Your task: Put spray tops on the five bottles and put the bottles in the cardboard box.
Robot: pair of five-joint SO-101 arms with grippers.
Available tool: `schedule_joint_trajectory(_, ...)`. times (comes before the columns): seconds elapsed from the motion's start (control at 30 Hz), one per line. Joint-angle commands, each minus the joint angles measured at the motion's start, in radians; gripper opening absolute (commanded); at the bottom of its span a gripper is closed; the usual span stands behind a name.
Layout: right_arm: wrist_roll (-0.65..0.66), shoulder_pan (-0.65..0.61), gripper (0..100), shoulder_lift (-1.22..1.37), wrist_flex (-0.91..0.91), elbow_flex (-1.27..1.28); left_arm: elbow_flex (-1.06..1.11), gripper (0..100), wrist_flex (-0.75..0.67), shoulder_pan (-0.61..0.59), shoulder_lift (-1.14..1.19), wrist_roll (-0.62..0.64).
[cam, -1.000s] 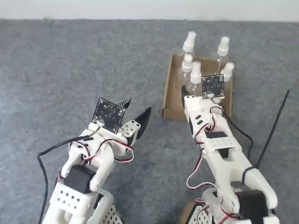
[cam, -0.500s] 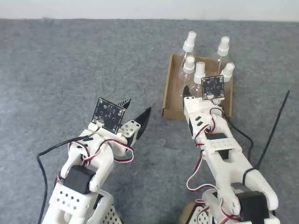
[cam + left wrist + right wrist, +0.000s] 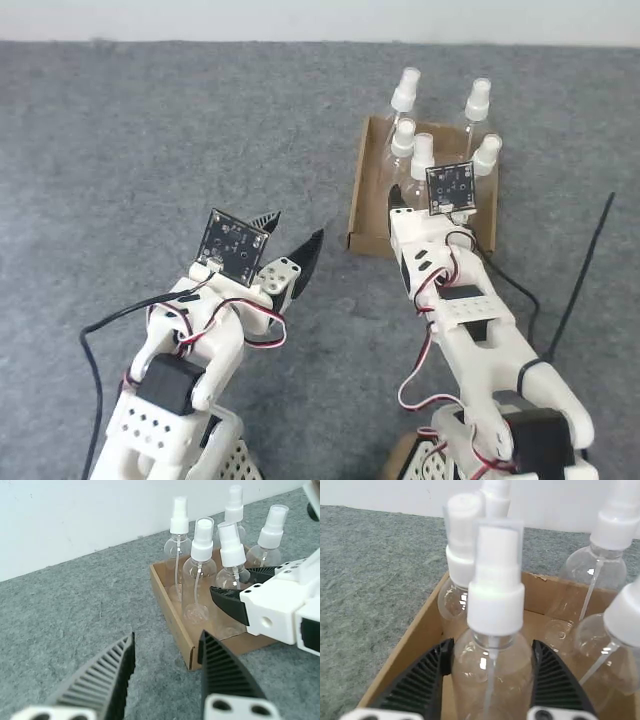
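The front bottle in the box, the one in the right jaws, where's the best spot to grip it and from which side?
Grip the bottle on its round body just below the neck, from the box's near side, as the right gripper does. The body is widest; the spray top is narrow and capped. Other bottles crowd behind and beside it.

Grey carpet covered the table, its nap mottled light and dark. A white wall rose along the far edge, meeting it in a straight line.
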Motion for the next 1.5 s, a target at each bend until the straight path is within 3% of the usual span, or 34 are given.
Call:
schedule_joint_trajectory(0.0, 0.008, -0.008, 16.0, -0.019, -0.019, 0.005, -0.008, 18, -0.025, -0.005, 0.002, -0.006)
schedule_joint_trajectory(0.23, 0.006, -0.007, 16.0, -0.019, -0.024, 0.005, -0.008, 18, -0.025, -0.005, 0.002, -0.006)
schedule_joint_trajectory(0.47, 0.015, -0.01, 15.7, -0.018, -0.222, 0.089, -0.008, 18, -0.023, -0.005, 0.002, -0.006)
schedule_joint_trajectory(1.47, 0.015, -0.012, 16.1, -0.013, -0.231, 0.092, -0.008, 18, -0.023, -0.006, 0.002, -0.006)
